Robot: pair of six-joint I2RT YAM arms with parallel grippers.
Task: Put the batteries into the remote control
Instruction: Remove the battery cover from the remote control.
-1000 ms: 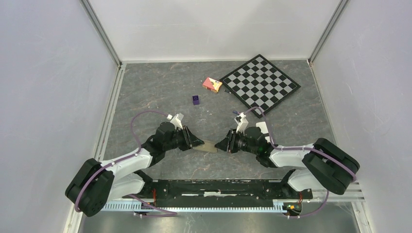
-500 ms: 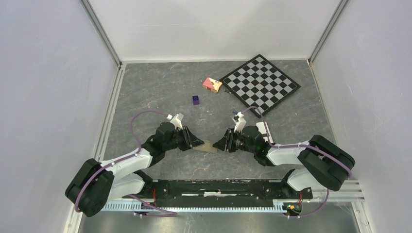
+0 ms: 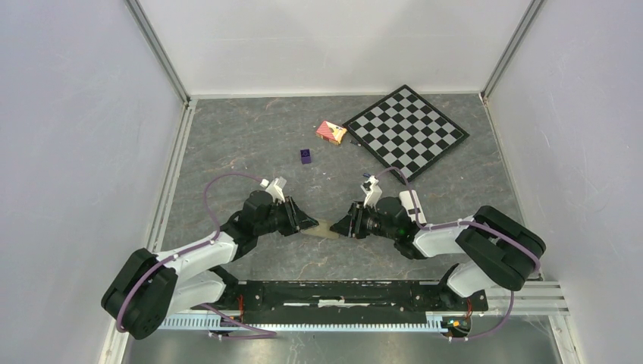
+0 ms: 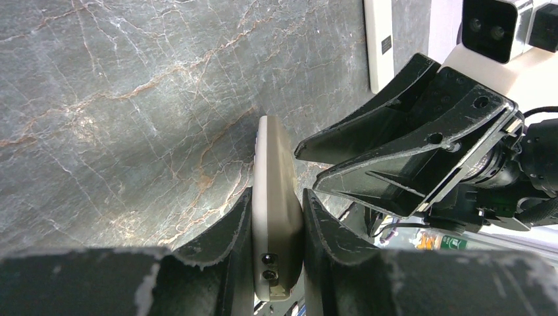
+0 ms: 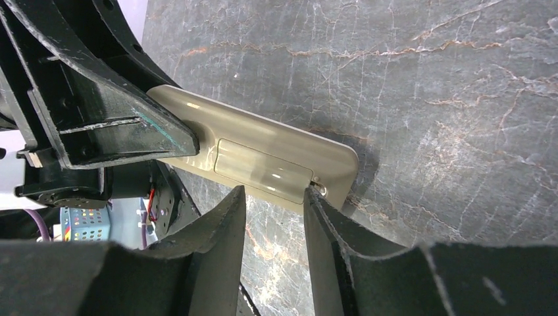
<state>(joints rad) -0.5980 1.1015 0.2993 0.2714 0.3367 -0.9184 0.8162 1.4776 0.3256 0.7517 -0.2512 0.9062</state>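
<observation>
Two-arm status | left gripper (image 4: 276, 201): clamped on one end of remote control (image 4: 272, 158) | right gripper (image 5: 274, 192): parted, gripping nothing, tips by its cover panel (image 5: 263, 168)

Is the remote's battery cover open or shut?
Shut: the rectangular cover panel sits flush in the back of the slim olive-grey remote control; no bay shows.
</observation>
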